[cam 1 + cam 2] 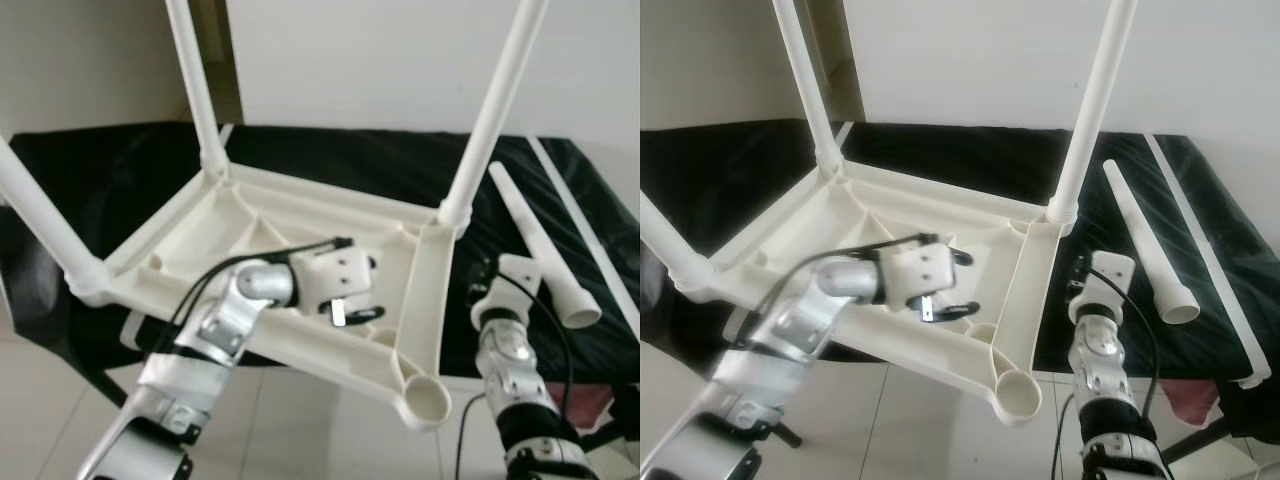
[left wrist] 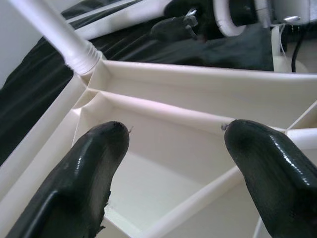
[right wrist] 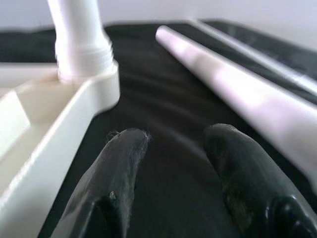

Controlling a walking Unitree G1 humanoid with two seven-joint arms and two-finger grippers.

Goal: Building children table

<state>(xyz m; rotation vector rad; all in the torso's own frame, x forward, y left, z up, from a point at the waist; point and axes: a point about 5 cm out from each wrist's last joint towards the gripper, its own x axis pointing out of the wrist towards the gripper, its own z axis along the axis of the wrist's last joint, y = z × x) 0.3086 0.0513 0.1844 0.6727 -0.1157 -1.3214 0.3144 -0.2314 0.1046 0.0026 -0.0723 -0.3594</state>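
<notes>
Empty corner socket (image 1: 429,398) at lower centre-right, nearest. Left gripper (image 1: 352,305) spread inside upturned table frame (image 1: 250,205), mid-frame. Right gripper (image 3: 173,148) parted, holding nothing, over black surface (image 1: 400,170). Loose leg (image 1: 540,245) lying centre right: best grasped mid-length, stood upright, pressed into socket while frame steadied.

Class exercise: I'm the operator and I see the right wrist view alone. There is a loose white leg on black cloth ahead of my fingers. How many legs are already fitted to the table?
Observer: Three legs stand in the upturned table top; the near corner socket is empty.
Operator: Where is the loose leg?
Observer: The loose leg lies on the black cloth, right of the table top, wide end nearer the robot.
Operator: And the other arm?
Observer: The left hand is open inside the table top's ribbed underside, holding nothing.
</notes>
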